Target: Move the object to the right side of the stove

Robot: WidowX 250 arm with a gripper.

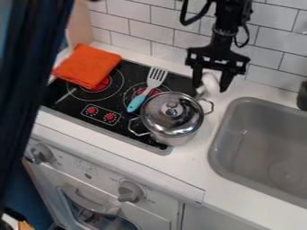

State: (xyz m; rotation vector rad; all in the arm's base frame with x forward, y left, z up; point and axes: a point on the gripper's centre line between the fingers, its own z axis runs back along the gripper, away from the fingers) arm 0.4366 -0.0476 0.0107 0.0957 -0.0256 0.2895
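The gripper (211, 86) hangs from the top edge, over the counter strip behind the right side of the stove. Between its fingers is a small white and silver object (210, 82), and they are partly open around it. What the object is, I cannot tell; its lower silver part is just behind the pot's right handle. The black stove (84, 104) has its right end largely covered by a lidded metal pot (173, 117).
A spatula with a blue handle (137, 101) lies on the stove left of the pot. An orange cloth (87, 65) covers the stove's back left corner. The grey sink (264, 139) is at the right; a tiled wall (165, 27) stands behind.
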